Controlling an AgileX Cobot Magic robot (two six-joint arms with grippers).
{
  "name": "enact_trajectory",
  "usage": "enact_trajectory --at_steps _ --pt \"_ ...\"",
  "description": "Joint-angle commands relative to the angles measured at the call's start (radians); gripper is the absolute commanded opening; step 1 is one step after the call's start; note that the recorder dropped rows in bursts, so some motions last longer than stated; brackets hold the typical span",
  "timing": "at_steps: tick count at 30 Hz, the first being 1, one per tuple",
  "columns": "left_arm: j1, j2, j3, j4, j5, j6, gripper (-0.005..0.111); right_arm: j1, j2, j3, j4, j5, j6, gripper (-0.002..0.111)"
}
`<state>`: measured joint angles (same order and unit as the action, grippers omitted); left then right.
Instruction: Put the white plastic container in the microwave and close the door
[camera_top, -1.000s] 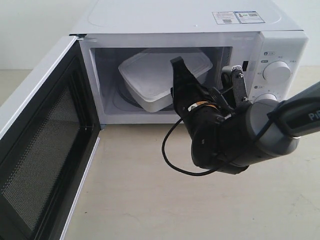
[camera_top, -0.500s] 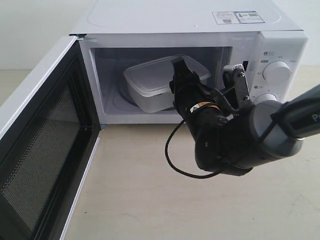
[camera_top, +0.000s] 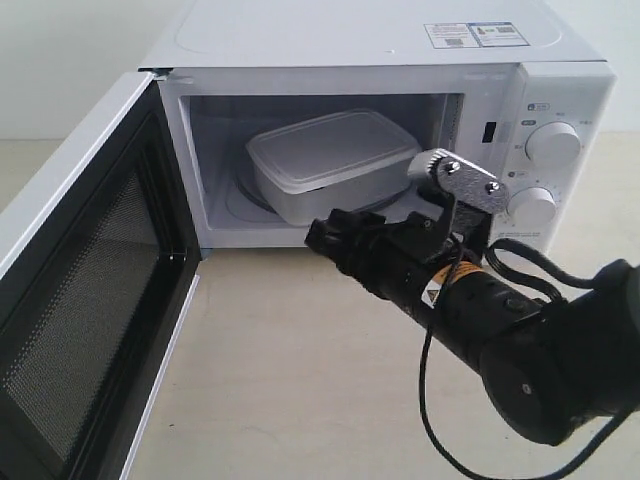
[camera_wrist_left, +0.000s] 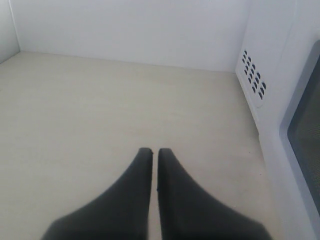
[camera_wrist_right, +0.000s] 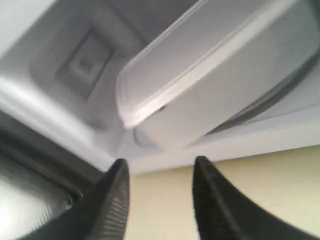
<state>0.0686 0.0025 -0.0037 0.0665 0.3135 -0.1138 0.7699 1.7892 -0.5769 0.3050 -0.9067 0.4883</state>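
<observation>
The white plastic container (camera_top: 332, 165) lies inside the microwave (camera_top: 380, 60), on the glass turntable, lid up. In the right wrist view the white plastic container (camera_wrist_right: 220, 80) fills the cavity opening just beyond the fingertips. My right gripper (camera_top: 318, 237) (camera_wrist_right: 160, 167) is open and empty, outside the cavity, in front of its lower lip. The door (camera_top: 85, 300) stands swung wide open to the left, its dark mesh window facing inward. My left gripper (camera_wrist_left: 154, 151) is shut on nothing, over the bare table beside the microwave's vented side wall (camera_wrist_left: 255, 80); it does not show in the exterior view.
Two round knobs (camera_top: 552, 143) sit on the microwave's right panel, just behind the right arm's wrist. A black cable (camera_top: 430, 400) loops from that arm over the light wooden table (camera_top: 270, 380). The open door's edge reaches the front left of the table.
The right gripper let go of the container, which settled flat on the turntable, and drew back out of the cavity, swinging to point leftward.
</observation>
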Motion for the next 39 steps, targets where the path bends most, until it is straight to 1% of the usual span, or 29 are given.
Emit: enact_trajectory --at_steps 1,4,7,10,12,15,19,25,31,39 --pt "0.000 -0.002 0.004 0.000 -0.003 0.002 0.004 -0.002 -0.013 0.007 -0.058 0.028 -0.222 -0.001" --pt "0.000 -0.002 0.004 0.000 -0.003 0.002 0.004 -0.002 0.024 -0.046 -0.058 0.051 -0.282 0.000" --pt "0.000 -0.002 0.004 0.000 -0.003 0.002 0.004 -0.002 0.087 -0.118 -0.060 0.062 -0.293 0.000" --pt "0.000 -0.002 0.004 0.000 -0.003 0.002 0.004 -0.002 0.106 -0.154 -0.046 0.062 -0.367 0.000" --pt "0.000 -0.002 0.004 0.000 -0.003 0.002 0.004 -0.002 0.119 -0.177 -0.038 0.062 -0.380 0.000" --pt "0.000 -0.002 0.004 0.000 -0.003 0.002 0.004 -0.002 0.172 -0.238 -0.025 0.109 -0.390 0.000" --pt "0.000 -0.002 0.004 0.000 -0.003 0.002 0.004 -0.004 0.220 -0.303 0.012 0.113 -0.450 0.000" --pt "0.000 -0.002 0.004 0.000 -0.003 0.002 0.004 -0.046 0.280 -0.392 0.042 0.130 -0.469 0.000" --pt "0.000 -0.002 0.004 0.000 -0.003 0.002 0.004 -0.087 0.279 -0.448 0.048 0.163 -0.488 0.000" --pt "0.000 -0.002 0.004 0.000 -0.003 0.002 0.004 -0.098 0.291 -0.502 0.048 0.187 -0.488 0.000"
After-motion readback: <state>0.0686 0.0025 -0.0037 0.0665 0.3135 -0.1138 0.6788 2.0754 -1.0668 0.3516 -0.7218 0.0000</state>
